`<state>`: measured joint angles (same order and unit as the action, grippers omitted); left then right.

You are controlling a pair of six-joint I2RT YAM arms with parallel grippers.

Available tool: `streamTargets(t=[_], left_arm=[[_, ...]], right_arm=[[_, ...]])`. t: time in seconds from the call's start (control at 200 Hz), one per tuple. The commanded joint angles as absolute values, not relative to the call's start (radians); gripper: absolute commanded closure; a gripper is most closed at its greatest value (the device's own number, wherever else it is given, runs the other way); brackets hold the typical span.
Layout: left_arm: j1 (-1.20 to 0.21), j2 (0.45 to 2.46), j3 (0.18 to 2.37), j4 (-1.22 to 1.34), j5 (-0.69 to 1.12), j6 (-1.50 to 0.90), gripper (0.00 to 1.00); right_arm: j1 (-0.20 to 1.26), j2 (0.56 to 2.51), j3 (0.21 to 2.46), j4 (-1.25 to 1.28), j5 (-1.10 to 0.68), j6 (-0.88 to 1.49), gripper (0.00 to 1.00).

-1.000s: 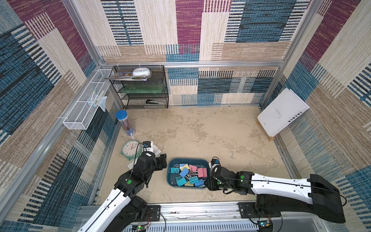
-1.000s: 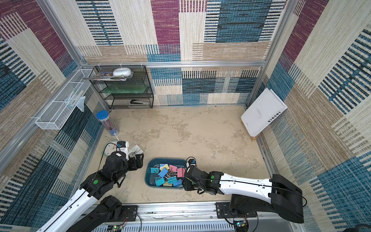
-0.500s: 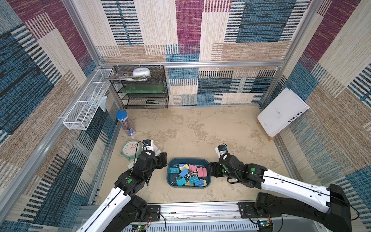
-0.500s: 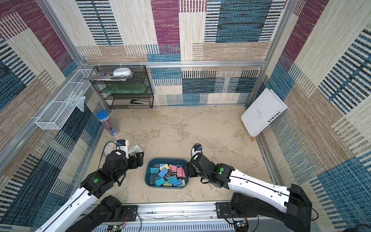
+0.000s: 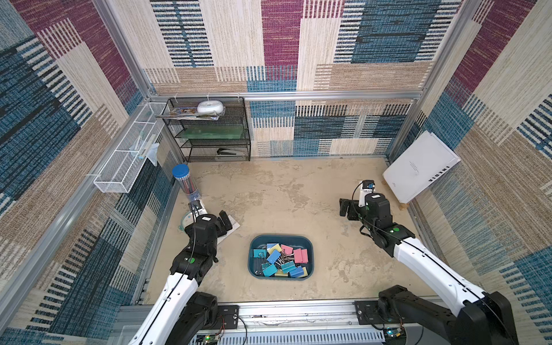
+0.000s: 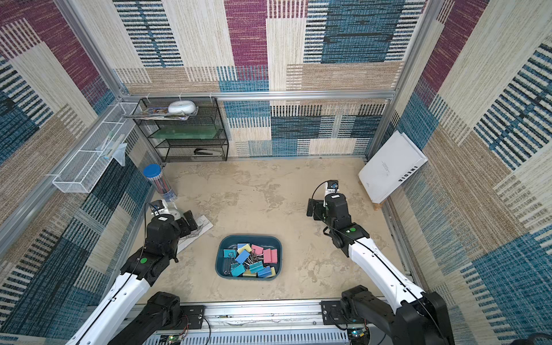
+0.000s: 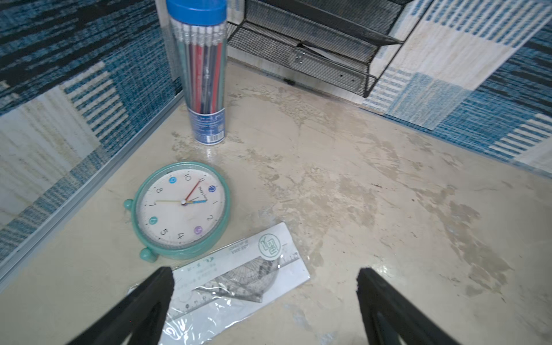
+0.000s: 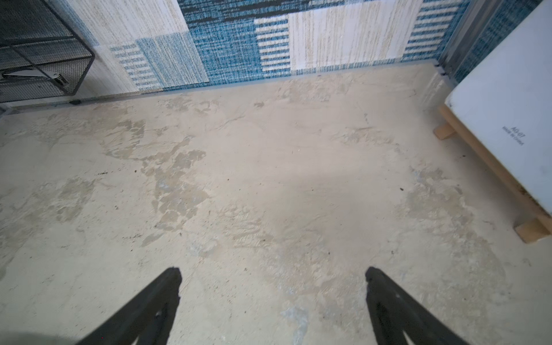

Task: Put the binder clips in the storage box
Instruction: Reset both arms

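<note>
The dark teal storage box (image 5: 310, 248) (image 6: 219, 254) sits near the front middle of the floor. Several pastel binder clips (image 5: 279, 260) (image 6: 249, 260) lie heaped inside it, blue, teal, yellow and pink. No clip shows on the floor outside the box. My left gripper (image 5: 225, 219) (image 7: 264, 274) is open and empty, left of the box, over a packet of rulers. Well to the right and behind the box, my right gripper (image 5: 345, 207) (image 8: 273, 273) stands open over bare floor with nothing between its fingers.
A teal clock (image 7: 182, 209), a clear pencil tube (image 7: 203, 71) and the ruler packet (image 7: 239, 277) lie by the left wall. A black mesh rack (image 5: 215, 131) stands at the back left, beside a white wire basket (image 5: 125, 161). A white board on a wooden stand (image 5: 421, 167) leans at the right.
My right arm has drawn back from the box's right edge toward the right wall, and its jaws have opened wide. The left gripper opened a little more and shifted slightly back.
</note>
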<state>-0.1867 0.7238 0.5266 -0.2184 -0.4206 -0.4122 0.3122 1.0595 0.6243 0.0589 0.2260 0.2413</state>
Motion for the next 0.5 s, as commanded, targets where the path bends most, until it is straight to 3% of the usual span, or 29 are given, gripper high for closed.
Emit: streamTargets(t=[0.0,0.22,0.496], left_arm=[[-0.117,0.710,0.451,-0.027,-0.447,-0.368,0.00],[-0.049,0.850,0.353,0.260,-0.441,-0.208,0.00],[-0.032,1.282,0.308,0.750,-0.341,-0.027,0.00]], right_arm=[[0.248,1.067,0.520,0.432,0.224,0.106,0.00],[0.081,1.166,0.343,0.778,0.225,0.049,0.00],[0.022,1.341,0.234,1.089,0.113,-0.006,0.00]])
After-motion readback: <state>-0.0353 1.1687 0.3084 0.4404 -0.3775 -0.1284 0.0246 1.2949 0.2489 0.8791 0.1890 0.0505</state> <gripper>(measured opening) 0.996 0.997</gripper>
